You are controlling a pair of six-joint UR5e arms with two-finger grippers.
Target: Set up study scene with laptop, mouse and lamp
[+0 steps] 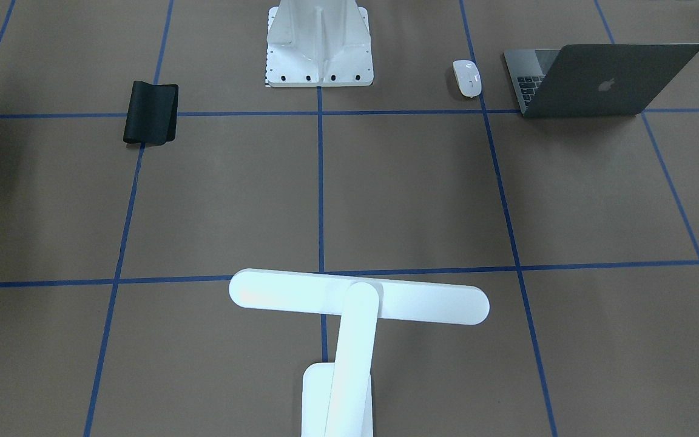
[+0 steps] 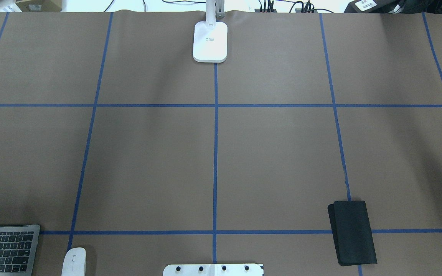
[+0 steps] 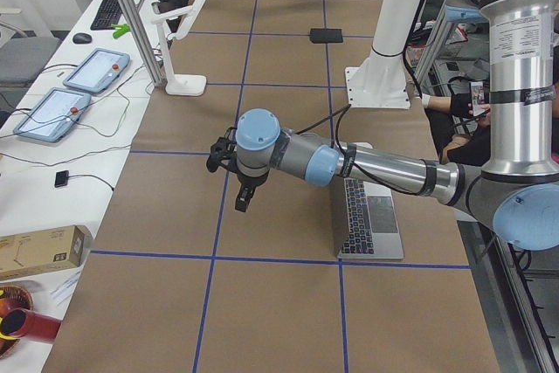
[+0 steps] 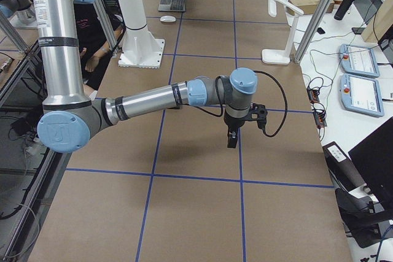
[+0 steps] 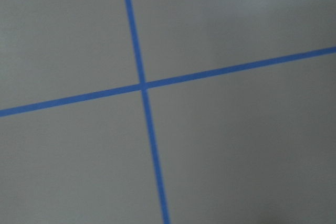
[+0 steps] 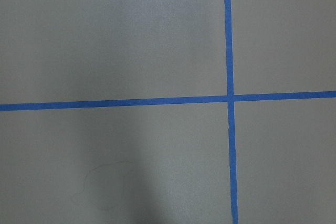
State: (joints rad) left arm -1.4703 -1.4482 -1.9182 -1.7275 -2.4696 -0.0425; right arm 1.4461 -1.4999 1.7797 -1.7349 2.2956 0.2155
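Observation:
The laptop (image 1: 604, 79) stands open at the robot's near left corner, and its keys show in the overhead view (image 2: 6, 249). The white mouse (image 1: 466, 77) lies just beside it, toward the table's middle (image 2: 74, 262). The white lamp (image 1: 358, 297) stands at the far edge, on the centre line, with its base (image 2: 210, 42) on the table. My left gripper (image 3: 243, 198) hangs over the table in front of the laptop. My right gripper (image 4: 231, 139) hangs over bare table on the right side. Neither holds anything; both are wide open. Both wrist views show only brown paper and blue tape.
A black mouse pad (image 1: 151, 113), partly folded, lies on the robot's right near side (image 2: 353, 232). The white mounting pedestal (image 1: 319, 48) stands at the near middle edge. Tablets and cables lie past the table's far edge (image 3: 96, 72).

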